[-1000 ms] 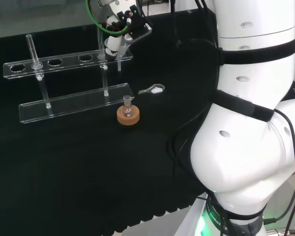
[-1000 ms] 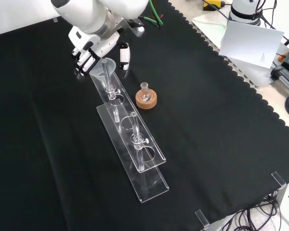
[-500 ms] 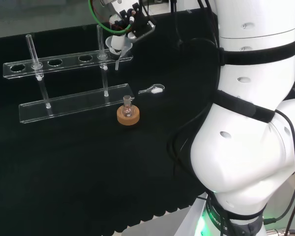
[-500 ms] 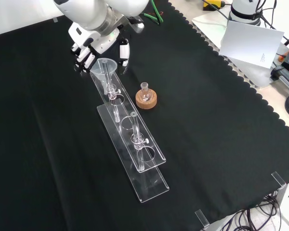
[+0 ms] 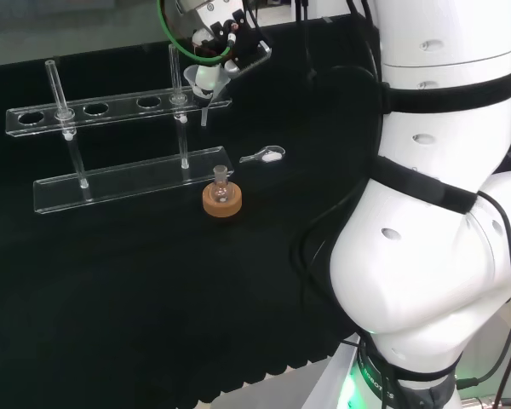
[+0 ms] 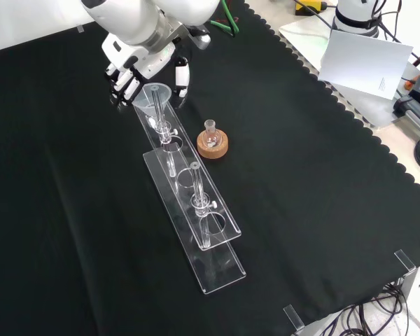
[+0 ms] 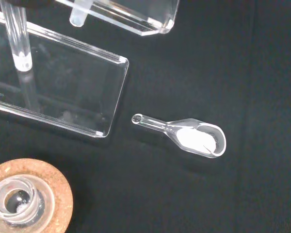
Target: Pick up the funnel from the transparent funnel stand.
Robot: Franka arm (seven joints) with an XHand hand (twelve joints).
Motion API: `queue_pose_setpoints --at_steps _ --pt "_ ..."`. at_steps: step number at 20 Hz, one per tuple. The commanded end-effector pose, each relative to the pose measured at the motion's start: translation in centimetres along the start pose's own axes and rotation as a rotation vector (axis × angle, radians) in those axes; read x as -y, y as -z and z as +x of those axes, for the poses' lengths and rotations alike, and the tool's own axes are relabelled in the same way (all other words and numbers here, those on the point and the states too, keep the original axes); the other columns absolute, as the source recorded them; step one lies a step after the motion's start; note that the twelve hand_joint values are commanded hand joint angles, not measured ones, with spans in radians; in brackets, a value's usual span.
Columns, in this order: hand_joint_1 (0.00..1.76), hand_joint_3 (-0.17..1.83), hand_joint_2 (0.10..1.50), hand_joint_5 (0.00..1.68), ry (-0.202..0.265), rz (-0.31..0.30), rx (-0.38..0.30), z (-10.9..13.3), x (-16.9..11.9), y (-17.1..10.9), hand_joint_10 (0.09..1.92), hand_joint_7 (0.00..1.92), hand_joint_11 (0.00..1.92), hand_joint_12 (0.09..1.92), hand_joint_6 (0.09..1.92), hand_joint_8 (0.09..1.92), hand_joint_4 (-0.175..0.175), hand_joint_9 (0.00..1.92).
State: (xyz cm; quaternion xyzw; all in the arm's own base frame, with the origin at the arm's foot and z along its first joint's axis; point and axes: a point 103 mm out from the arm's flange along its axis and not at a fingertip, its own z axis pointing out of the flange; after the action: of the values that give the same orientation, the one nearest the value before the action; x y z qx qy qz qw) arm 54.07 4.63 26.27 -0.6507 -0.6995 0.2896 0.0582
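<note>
Funnel (image 5: 206, 79) of clear plastic sits in the hand (image 5: 215, 34), whose fingers are curled round its cone, at the right end of the transparent funnel stand (image 5: 111, 112) in the head view; its stem slants down past the end of the stand's upper plate and, as far as that view shows, hangs free of the holes. In the front view the same funnel (image 6: 155, 97) shows its round mouth tilted toward the camera, just below the black and white hand (image 6: 136, 68), over the far end of the stand (image 6: 189, 203). The stand is built of a drilled upper plate carried on clear posts above a flat base plate, and lies on the black cloth of the tabletop (image 6: 301, 175). In the front view a clear rod (image 6: 196, 183) stands upright in the stand toward its nearer half. A small round-bottomed flask (image 5: 222, 189) rests on a cork ring (image 5: 222, 203) just in front of the base plate in the head view, to the right of the stand in the front view. A clear scoop (image 5: 265, 156) with white powder in its bowl lies flat on the cloth near the stand's right end in the head view. The wrist view takes in the scoop (image 7: 189, 136), a corner of the base plate (image 7: 63, 92), and the cork ring (image 7: 31, 201) with the flask's open neck at its middle, all well apart from one another.
</note>
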Motion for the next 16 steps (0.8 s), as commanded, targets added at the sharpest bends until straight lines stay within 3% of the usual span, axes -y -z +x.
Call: queue_pose_setpoints --at_steps 1,3,5,7,11,16 --pt "0.8 0.47 0.74 0.68 -0.052 -0.187 0.095 0.6 0.7 1.4 0.59 0.56 0.26 1.41 0.26 0.74 -0.019 0.93" --pt "0.85 0.53 0.75 0.86 -0.074 -0.25 0.138 0.7 1.3 2.1 0.59 0.87 0.41 1.33 0.56 0.79 0.004 1.17" --pt "0.96 0.35 0.91 0.95 -0.088 -0.298 0.217 0.8 2.4 3.3 0.61 1.04 0.52 1.28 0.88 0.83 0.117 1.31" --pt "1.0 0.21 1.0 0.97 -0.094 -0.306 0.249 0.6 3.2 4.3 0.62 1.09 0.58 1.26 0.99 0.85 0.162 1.35" --pt "1.01 0.14 1.05 0.97 -0.092 -0.226 0.323 0.1 5.2 6.5 0.62 1.1 0.6 1.24 1.04 0.85 0.175 1.36" --pt "1.0 0.11 1.07 0.95 -0.14 -0.168 0.38 -0.4 8.0 7.4 0.63 1.08 0.57 1.25 1.06 0.86 0.175 1.35"
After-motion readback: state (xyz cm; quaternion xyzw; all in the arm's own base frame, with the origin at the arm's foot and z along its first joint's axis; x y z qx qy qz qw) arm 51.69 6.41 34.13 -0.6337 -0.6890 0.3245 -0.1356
